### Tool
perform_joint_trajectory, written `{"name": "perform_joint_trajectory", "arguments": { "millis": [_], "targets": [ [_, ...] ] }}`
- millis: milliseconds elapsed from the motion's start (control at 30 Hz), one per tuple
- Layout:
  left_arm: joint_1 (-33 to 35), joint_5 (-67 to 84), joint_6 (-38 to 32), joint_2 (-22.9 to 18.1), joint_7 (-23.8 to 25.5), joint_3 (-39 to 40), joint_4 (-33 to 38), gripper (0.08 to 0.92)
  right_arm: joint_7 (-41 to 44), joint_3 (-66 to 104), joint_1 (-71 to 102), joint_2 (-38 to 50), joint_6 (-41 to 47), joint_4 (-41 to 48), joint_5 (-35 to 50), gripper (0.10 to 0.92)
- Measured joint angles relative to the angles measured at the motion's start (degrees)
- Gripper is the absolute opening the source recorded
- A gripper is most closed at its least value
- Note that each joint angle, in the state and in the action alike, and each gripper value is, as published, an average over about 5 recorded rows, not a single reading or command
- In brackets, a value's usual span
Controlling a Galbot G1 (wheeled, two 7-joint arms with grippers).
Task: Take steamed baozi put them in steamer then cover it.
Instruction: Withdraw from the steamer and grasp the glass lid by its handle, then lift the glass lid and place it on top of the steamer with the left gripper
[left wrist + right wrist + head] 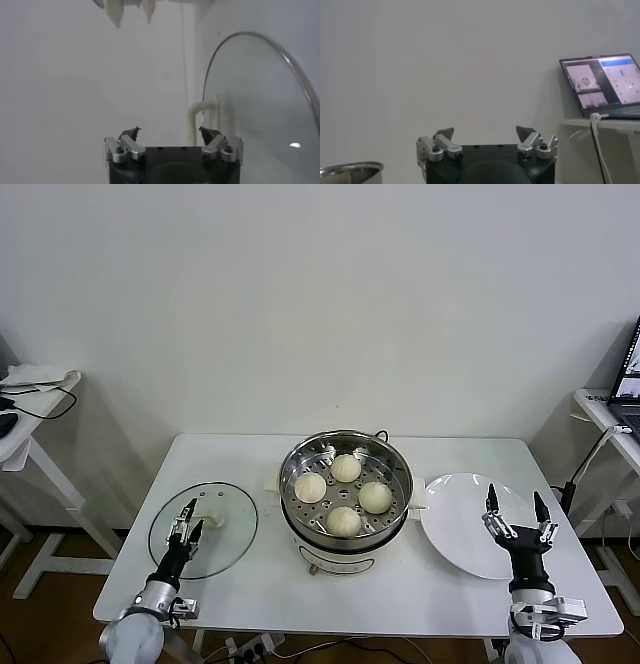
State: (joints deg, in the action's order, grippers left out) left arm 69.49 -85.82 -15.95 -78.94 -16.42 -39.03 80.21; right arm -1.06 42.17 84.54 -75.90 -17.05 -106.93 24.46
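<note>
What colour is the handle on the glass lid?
The handle on the glass lid is cream-white, seen best in the head view.

I can't read any words, numbers or brand names anywhere I look. The only thing with writing on it is the laptop (601,82) on the side desk, which I see from my right wrist camera. Its screen glows with small windows and blue bars, but the letters are far too tiny for me to make out. I find no label or sign on the steamer (345,489), and none on the bench (250,584).
</note>
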Motion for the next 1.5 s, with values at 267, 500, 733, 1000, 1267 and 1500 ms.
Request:
{"name": "perform_joint_trajectory", "arguments": {
  "millis": [267, 500, 733, 1000, 1267, 1500],
  "targets": [
    [-3.35, -1.08, 0.42, -0.51, -0.39, 0.23, -3.41, 0.823, -0.02, -0.21, 0.05, 0.04, -0.70, 1.02, -0.73, 0.823],
    [-5.26, -1.38, 0.91, -0.78, -0.96, 0.50, -5.41, 0.761, -0.02, -0.85, 0.26, -0.04, -1.23, 1.77, -1.56, 0.823],
    [-6.15, -1.69, 1.11, -0.71, -1.50, 0.68, -7.14, 0.565, -0.03, -1.51, 0.39, -0.18, -1.59, 2.13, -2.29, 0.823],
    [-6.22, -1.82, 1.52, -0.71, -1.91, 0.68, -7.41, 0.332, -0.21, -2.13, 0.28, -0.31, -1.89, 2.47, -2.80, 0.823],
    [-5.36, -1.73, 2.36, -0.48, -2.18, 0.09, -4.74, 0.187, -0.40, -2.14, -0.10, -0.23, -1.92, 2.50, -2.75, 0.823],
    [-2.71, -0.05, 4.60, 0.61, -0.69, -0.61, 2.21, 0.187, -0.46, -2.14, -0.53, 0.02, -1.71, 2.47, -2.50, 0.823]
  ]
}}
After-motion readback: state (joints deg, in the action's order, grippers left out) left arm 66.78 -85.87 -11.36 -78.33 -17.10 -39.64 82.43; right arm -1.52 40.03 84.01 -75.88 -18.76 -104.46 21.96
